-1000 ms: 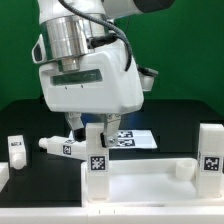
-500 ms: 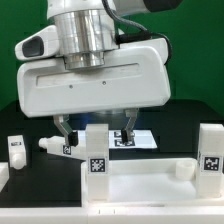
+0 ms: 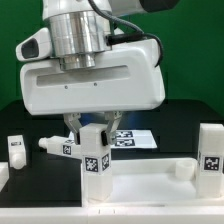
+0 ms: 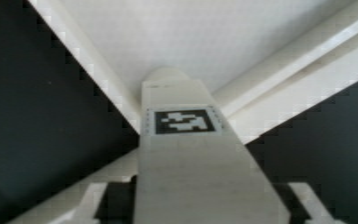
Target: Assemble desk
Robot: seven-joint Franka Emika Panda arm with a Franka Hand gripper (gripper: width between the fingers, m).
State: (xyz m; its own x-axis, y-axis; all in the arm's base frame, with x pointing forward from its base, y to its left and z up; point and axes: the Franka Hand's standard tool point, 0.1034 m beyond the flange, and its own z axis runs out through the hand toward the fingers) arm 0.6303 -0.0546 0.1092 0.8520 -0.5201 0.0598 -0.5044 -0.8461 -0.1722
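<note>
Exterior view — pincer tight on leg

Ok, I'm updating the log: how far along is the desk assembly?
Looks done: the corner leg, on the exterior view's right, stands at the tabletop; whether fastened, I cannot tell. In hand: the hand straddles the middle leg, upright at the tabletop's other end; grip unclear. Left: the lying leg and the far leg, both loose on the table.

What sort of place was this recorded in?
Probably a robotics lab bench: a black table before a green backdrop, the marker board lying on it, and a white desk leg carrying a square tag.
</note>
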